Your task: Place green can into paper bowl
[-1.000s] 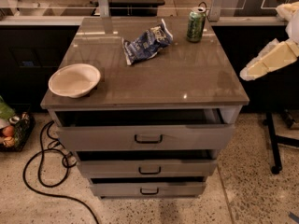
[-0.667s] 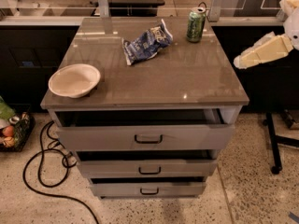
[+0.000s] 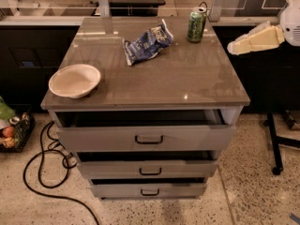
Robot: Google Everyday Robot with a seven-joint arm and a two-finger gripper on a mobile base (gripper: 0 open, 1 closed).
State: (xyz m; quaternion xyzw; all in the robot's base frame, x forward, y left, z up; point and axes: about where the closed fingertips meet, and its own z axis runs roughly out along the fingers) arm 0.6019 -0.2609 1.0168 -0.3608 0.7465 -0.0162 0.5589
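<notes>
Grey-brown and glossy, the top of the drawer cabinet [image 3: 187,86] carried three things. The green can [image 3: 197,25] stood upright near the back right corner, its silver top with the tab showing and pale lettering on its side. The paper bowl [image 3: 75,80], shallow and off-white, sat at the front left corner close to the edge, open side up and holding nothing. Can and bowl were well apart, at opposite corners of the top. Between them, nearer the back, lay a crumpled blue-and-white snack bag [image 3: 146,43], just left of the can and not touching it.

The gripper [image 3: 233,48] hung off the right side of the cabinet, beyond its edge, cream-coloured and pointing left toward the tabletop. It was near the can but clear of it, lower in the view and to the right, and it held nothing. Whether the gripper was open or closed could not be told.

Below the top, the upper drawer [image 3: 146,137] stood pulled out a little, with two more drawers under it, each with a dark handle. A black cable [image 3: 42,172] looped over the speckled floor [image 3: 253,196] at the left.
</notes>
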